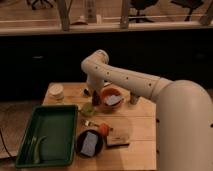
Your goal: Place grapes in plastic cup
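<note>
Camera view has the gripper point(96, 96) low over the table point(140, 125), between the cup point(88, 109) and the orange bowl point(111, 98), just behind the cup. Whether it is wide, narrow or carrying anything cannot be told. The grapes cannot be made out, neither at the gripper nor inside the cup, so the placing looks not yet done. Judging from this position, what is left is to centre the gripper over the cup and let the grapes drop in
</note>
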Controlling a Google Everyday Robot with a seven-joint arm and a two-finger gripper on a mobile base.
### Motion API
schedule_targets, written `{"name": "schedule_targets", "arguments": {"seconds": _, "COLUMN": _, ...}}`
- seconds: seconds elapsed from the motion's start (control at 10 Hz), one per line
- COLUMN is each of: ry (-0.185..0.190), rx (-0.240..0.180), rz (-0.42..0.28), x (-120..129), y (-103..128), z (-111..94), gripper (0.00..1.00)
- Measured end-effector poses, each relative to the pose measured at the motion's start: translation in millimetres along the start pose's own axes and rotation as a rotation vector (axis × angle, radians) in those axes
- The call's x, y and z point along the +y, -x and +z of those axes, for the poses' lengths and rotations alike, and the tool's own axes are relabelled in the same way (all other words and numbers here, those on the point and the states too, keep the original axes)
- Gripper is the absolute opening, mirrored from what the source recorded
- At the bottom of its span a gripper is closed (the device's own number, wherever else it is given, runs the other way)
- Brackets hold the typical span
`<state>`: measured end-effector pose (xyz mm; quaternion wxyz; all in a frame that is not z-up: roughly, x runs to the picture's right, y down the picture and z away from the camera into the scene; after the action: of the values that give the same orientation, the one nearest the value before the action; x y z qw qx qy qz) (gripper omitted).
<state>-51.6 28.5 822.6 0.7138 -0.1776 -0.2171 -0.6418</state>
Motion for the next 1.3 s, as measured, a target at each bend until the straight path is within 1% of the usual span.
{"name": "schedule_targets", "arguments": {"seconds": 0.4, "ry": -0.002, "rx": 0.023, "rz": -0.022, "x": -13.2, "y": 6.9, "z": -15.2, "gripper": 0.01}}
{"name": "schedule_targets", "arguments": {"seconds": 0.6, "ry": -0.007, "rx": 0.026, "rz": -0.03, "x": -18.1, "y": 9.2, "z": -19.4, "gripper": 0.01}}
{"name": "schedule_targets", "arguments": {"seconds": 0.9, "ry": -0.025, "rx": 0.013, "rz": -0.047, "x": -26.6, "y": 13.6, "z": -20.0, "gripper": 0.01}}
{"name": "schedule_targets", "arguments": {"seconds": 1.1, "ry": -0.046, "rx": -0.01, "rz": -0.058, "x": -33.1, "y": 18.1, "z": -15.4, "gripper": 0.01}}
{"name": "schedule_targets", "arguments": {"seconds": 1.3, "ry": -0.054, "rx": -0.029, "rz": -0.063, "x": -34.2, "y": 21.3, "z": -11.0, "gripper": 0.01}}
